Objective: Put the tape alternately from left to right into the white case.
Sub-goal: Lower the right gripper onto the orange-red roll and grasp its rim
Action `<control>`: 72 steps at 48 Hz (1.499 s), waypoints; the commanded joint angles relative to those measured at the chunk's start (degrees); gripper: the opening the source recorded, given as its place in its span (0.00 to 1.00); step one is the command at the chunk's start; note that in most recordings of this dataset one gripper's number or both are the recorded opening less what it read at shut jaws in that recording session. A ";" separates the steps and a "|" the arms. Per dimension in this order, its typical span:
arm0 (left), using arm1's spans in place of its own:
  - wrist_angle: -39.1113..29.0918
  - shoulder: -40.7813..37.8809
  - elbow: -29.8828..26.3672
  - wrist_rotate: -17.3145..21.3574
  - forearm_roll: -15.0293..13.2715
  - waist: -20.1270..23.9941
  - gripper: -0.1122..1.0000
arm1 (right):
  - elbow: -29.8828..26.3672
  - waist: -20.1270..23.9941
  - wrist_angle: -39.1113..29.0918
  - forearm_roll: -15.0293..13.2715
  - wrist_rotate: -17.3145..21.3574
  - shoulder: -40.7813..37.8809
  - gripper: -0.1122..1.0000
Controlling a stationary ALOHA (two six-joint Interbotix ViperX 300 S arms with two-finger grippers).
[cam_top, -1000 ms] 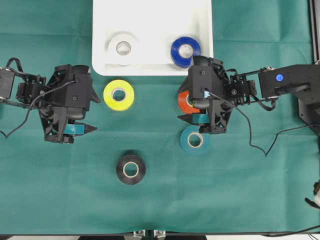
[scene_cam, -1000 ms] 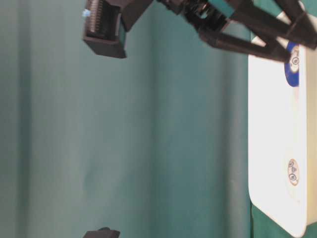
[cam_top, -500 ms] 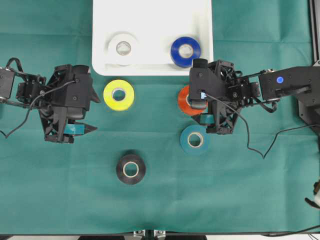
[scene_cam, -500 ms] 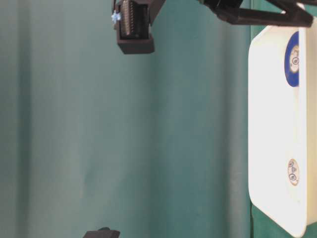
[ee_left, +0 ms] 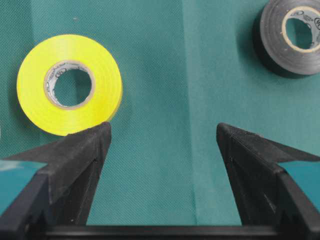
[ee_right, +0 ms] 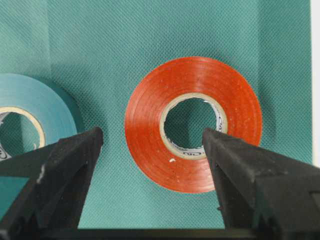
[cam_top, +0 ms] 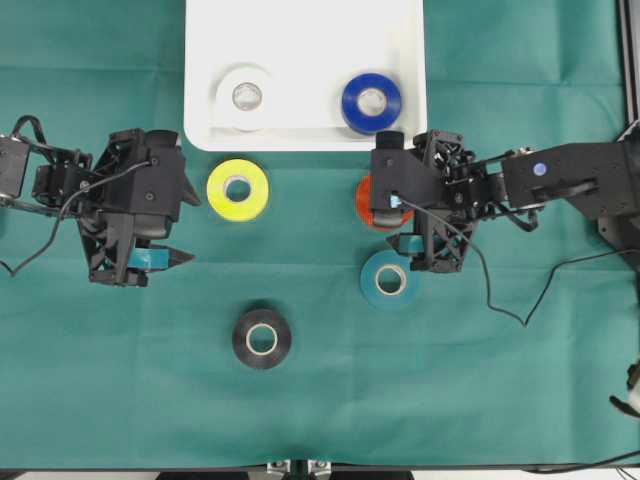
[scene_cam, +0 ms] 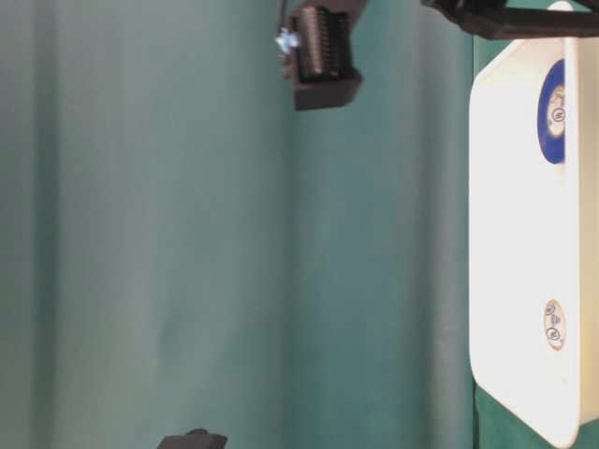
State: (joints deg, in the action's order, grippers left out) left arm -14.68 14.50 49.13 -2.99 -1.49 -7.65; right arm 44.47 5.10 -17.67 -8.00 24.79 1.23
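Right gripper (ee_right: 152, 145), wedge-shaped black fingers apart, above glossy red-orange roll (ee_right: 192, 124) on woven green cloth (ee_right: 100, 60). Left gripper (ee_left: 162, 142) fingers apart, lower left; yellow roll (ee_left: 69, 84) nearby.

The left gripper (cam_top: 178, 228) sits near the left edge of the bench, its arm reaching in from that edge, and its two black fingers (ee_left: 75, 160) are spread wide apart with nothing between them. The right gripper (cam_top: 385, 215) reaches in from the right edge of the bench toward the middle, wrist tipped downward. Its fingers (ee_right: 65, 165) are also spread wide, gripping nothing.
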 commanded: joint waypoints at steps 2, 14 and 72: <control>0.35 0.53 -0.97 0.09 -0.09 -0.09 0.89 | -1.14 0.18 0.35 0.00 0.26 0.44 0.85; 0.44 0.44 -0.88 0.09 -0.09 -0.09 0.89 | -0.70 -0.09 0.53 -0.09 0.62 0.44 0.85; 0.62 0.44 -0.88 0.00 -0.09 -0.18 0.89 | -1.23 -1.49 3.52 -0.09 2.46 -4.13 0.69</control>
State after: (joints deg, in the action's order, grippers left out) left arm -14.50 14.41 49.13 -2.99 -1.49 -7.56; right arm 44.03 3.69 -14.06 -8.00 27.16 -3.25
